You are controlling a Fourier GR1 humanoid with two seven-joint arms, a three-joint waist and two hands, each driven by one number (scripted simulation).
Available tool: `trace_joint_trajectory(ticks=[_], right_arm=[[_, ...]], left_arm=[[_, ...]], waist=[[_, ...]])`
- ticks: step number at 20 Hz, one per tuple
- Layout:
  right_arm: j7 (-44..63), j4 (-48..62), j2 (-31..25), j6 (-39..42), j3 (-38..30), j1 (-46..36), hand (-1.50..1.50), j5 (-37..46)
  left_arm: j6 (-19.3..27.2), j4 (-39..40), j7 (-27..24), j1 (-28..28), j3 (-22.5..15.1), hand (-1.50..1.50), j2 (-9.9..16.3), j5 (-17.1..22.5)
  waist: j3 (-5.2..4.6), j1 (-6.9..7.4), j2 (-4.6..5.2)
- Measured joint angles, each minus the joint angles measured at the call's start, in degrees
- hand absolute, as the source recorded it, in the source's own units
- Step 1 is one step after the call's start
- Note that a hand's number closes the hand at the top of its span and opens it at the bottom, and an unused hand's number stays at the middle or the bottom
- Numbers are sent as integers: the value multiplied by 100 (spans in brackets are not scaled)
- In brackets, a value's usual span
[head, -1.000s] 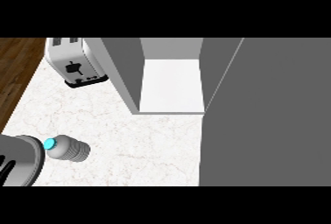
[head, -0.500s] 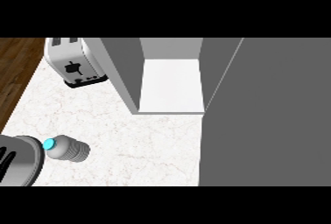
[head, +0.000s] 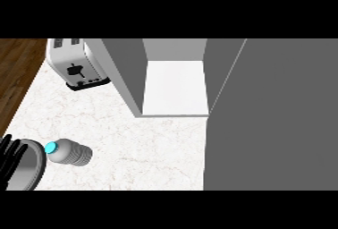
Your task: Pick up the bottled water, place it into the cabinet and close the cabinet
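Head view: the bottled water [head: 69, 153] stands upright on the white marble tabletop [head: 132, 143], near the tabletop's left edge and close to its near edge, its turquoise cap on top. Just left of the cap, at the tabletop's near-left corner, stands a round grey metal object with a dark rim. Black fingers of the left hand [head: 8, 150] show at the picture's left border; whether they are spread or curled I cannot tell, and they are not on the bottle. The right hand does not show.

The cabinet [head: 175, 85] stands at the tabletop's far side, open, its pale shelf bare to the eye. Its grey door [head: 277, 116] fills the right side of the view. A silver toaster [head: 74, 67] sits at the far-left corner, just beside the cabinet's left wall. Dark wooden floor [head: 16, 67] shows beyond the left edge.
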Motion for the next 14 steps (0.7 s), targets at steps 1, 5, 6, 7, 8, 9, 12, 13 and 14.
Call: trace_joint_trajectory(ticks=[1, 5, 6, 7, 8, 9, 12, 13, 14], right_arm=[[32, -23, -12, -4, -24, -45, -150, -41], [-175, 22, 9, 118, 46, 142, -150, 53], [-89, -75, 19, 76, 86, 150, -150, 48], [-69, -137, 20, 72, 106, 179, -150, 43], [-98, -87, 16, 92, 97, 169, -150, 50], [-133, -13, 46, 68, 125, 116, -150, 105], [-200, 19, 57, 97, 153, 150, -150, 144], [-197, -26, 70, 99, 201, 210, -150, 154], [-208, -44, 56, 125, 203, 251, -150, 133]], left_arm=[[28, 239, -74, -156, -21, -150, 24, -135], [45, 653, -384, -329, -54, -150, 41, -458], [31, 718, -387, -355, -62, -150, 56, -468], [44, 844, -431, -406, -76, -150, 56, -526], [56, 992, -477, -465, -81, -150, 62, -575], [79, 1132, -567, -532, -77, -150, 66, -638], [100, 1555, -682, -718, -85, -150, 104, -736], [95, 1687, -741, -772, -88, -150, 111, -761], [119, 1914, -732, -882, -85, -150, 129, -782]], waist=[[-5, -7, 5], [63, -13, -25], [69, -11, -25], [76, -20, -26], [75, -24, -24], [87, -26, -26], [82, -43, -24], [89, -54, -27], [65, -67, -17]])
